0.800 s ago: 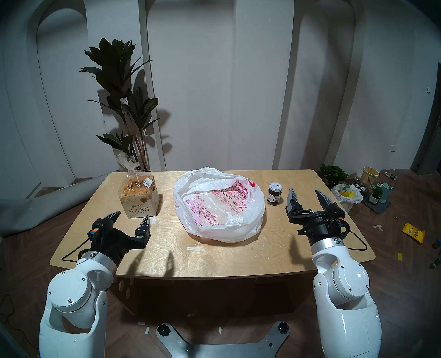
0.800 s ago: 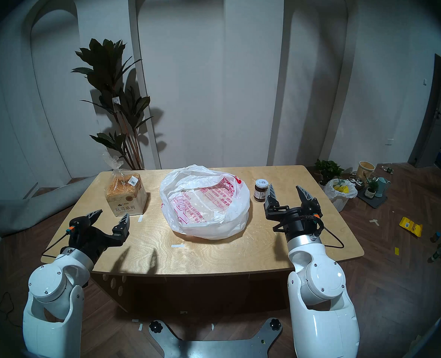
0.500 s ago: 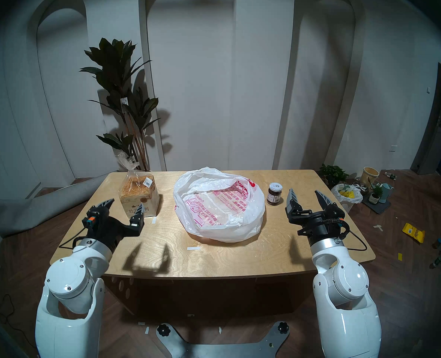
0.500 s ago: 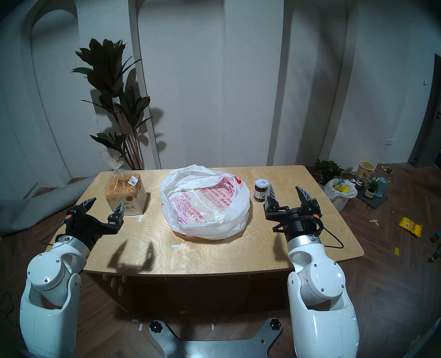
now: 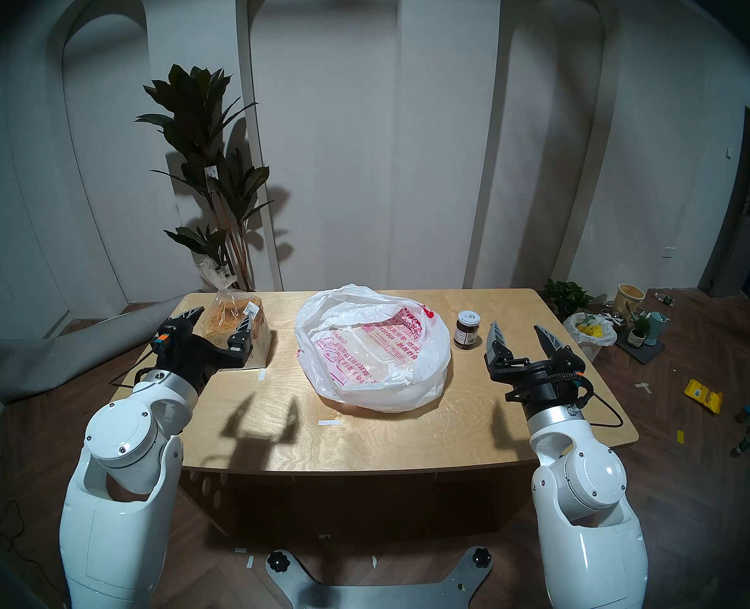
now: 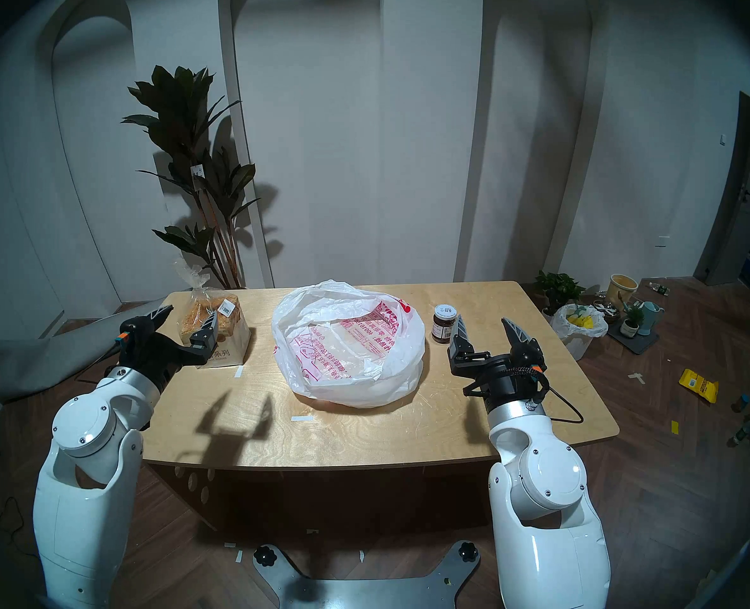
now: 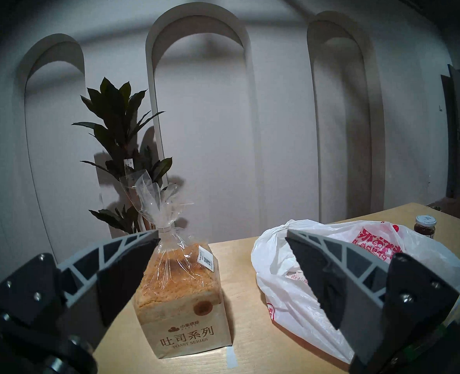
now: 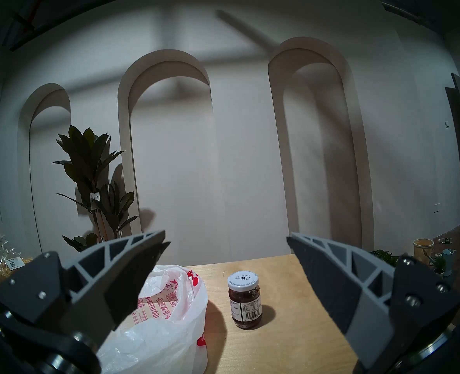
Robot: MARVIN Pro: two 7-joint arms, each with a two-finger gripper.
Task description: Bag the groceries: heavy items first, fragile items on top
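The toast loaf in clear wrapper stands at the table's far left, also in the right head view. My left gripper is open and empty just in front of it, hiding part of it. In the left wrist view the loaf lies ahead between the open fingers, untouched. The white bag with red print lies open at mid-table. The dark jar stands upright to its right. My right gripper is open and empty, near the jar but apart from it.
The wooden table has small white tape marks. A tall potted plant stands behind the far left corner. A rolled grey mat lies on the floor to the left. A lined bin and clutter are on the right.
My left arm has moved forward and up from the table's front left toward the loaf, its gripper still open. The right arm has barely moved.
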